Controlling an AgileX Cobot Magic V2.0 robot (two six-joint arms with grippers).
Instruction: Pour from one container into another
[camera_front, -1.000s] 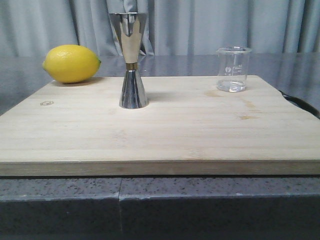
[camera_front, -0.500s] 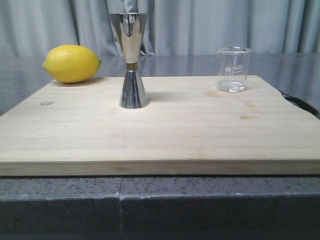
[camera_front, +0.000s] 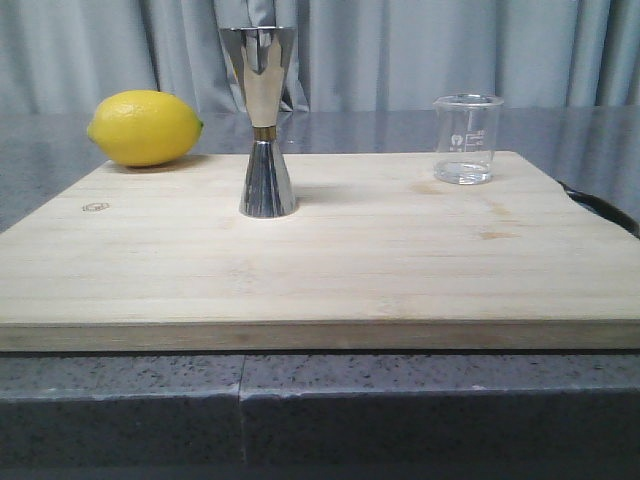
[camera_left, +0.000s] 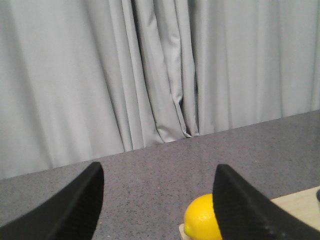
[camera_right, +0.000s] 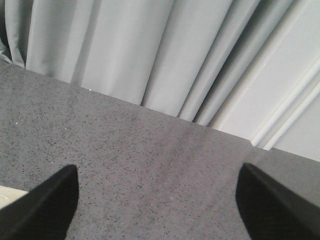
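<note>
We see a jigger (camera_front: 266, 120) of mirror-polished steel, its smooth cones throwing back the room, joined by a thin gold-toned band; the beaker (camera_front: 466, 138) looks like clear, glossy glass with white printed marks; the board (camera_front: 320, 270) is pale wood with a fine straight grain and a matt, smooth face, faintly stained in spots; the lemon (camera_front: 144, 127) has a yellow, slightly dimpled skin with a soft sheen; the counter (camera_front: 120, 400) looks like dark grey speckled stone, dull at its front edge and faintly reflective farther back; the curtain (camera_left: 150, 75) is soft grey cloth in folds; the fingers (camera_left: 75, 205) of both grippers appear black, matt and finely textured.
</note>
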